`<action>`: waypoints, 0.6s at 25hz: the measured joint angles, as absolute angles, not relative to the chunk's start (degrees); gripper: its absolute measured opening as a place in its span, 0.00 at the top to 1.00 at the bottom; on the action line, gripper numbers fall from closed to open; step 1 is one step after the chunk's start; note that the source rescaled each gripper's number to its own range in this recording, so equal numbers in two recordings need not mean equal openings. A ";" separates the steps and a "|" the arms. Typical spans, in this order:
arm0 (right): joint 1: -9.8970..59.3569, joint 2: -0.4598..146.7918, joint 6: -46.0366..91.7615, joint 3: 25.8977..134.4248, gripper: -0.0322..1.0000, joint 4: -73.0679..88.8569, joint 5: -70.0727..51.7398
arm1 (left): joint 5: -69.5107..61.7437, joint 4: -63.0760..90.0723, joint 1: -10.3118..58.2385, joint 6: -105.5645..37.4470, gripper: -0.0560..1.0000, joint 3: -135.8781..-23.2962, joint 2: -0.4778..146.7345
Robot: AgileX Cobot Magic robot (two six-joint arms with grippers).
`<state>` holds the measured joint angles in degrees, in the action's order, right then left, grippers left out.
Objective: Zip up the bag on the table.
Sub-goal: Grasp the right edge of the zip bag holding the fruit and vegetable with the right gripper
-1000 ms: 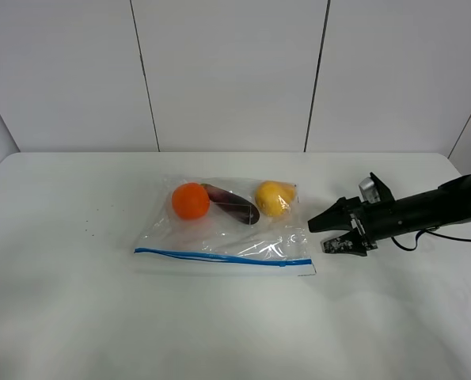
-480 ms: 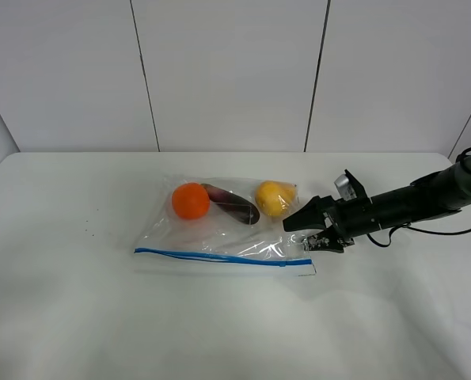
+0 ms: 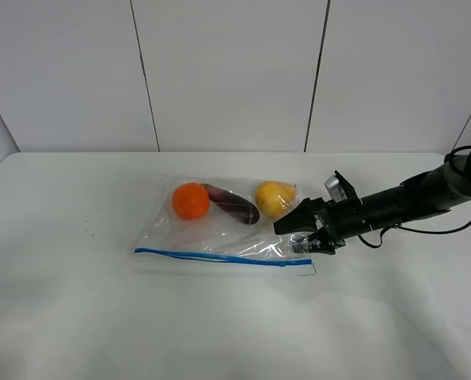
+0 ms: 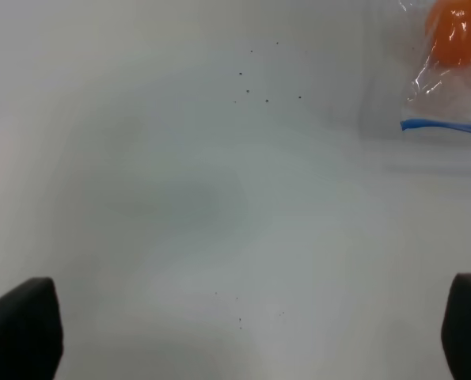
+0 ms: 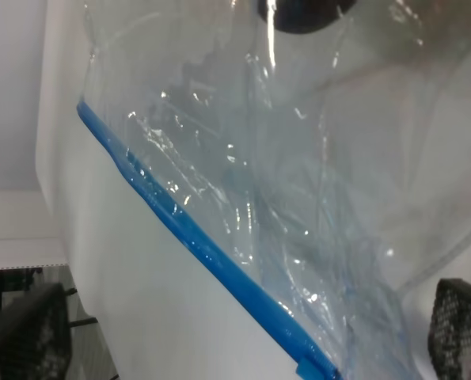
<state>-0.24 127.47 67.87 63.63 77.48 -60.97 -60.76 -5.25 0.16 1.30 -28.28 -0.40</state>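
1. Nothing of the left arm in the high view. Of the left gripper (image 4: 243,328), only two dark fingertips (image 4: 21,328) at the corners of its wrist view, set far apart and gaping wide over bare surface (image 4: 180,198).
2. In that same view, just a corner of the bag (image 4: 441,79), cut by the frame edge, with a piece of the orange fruit (image 4: 457,36) and one end of the blue zip strip (image 4: 445,125).
3. In the right wrist view, crinkled clear plastic, glary and hard to read through. A dark rounded shape (image 5: 302,16) at the frame edge, not identifiable.
4. Cannot tell whether the right gripper (image 3: 294,235) touches the plastic or hangs just above it.
5. Right arm (image 3: 401,204) stretched low and nearly level from the right side toward the middle. Gripper spread wide at the bag's right end, just beside the yellow fruit (image 3: 273,198) and close to the zip strip's end.
6. Bag lying flat near the middle of the surface, zip strip along the near edge. Orange fruit, purple item (image 3: 233,204) and yellow fruit in a row along the far side.
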 joint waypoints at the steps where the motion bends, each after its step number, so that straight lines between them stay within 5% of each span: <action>1: -0.24 127.47 67.72 63.63 0.00 77.35 -60.97 | -60.76 -5.25 0.16 1.30 0.00 -28.28 -0.40; 15: 0.26 127.47 66.01 63.63 0.05 76.39 -61.08 | -60.76 -5.25 0.16 1.30 0.00 -28.28 -0.40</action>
<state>0.26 127.47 66.01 63.63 76.39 -61.08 -60.76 -5.25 0.16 1.30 -28.28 -0.40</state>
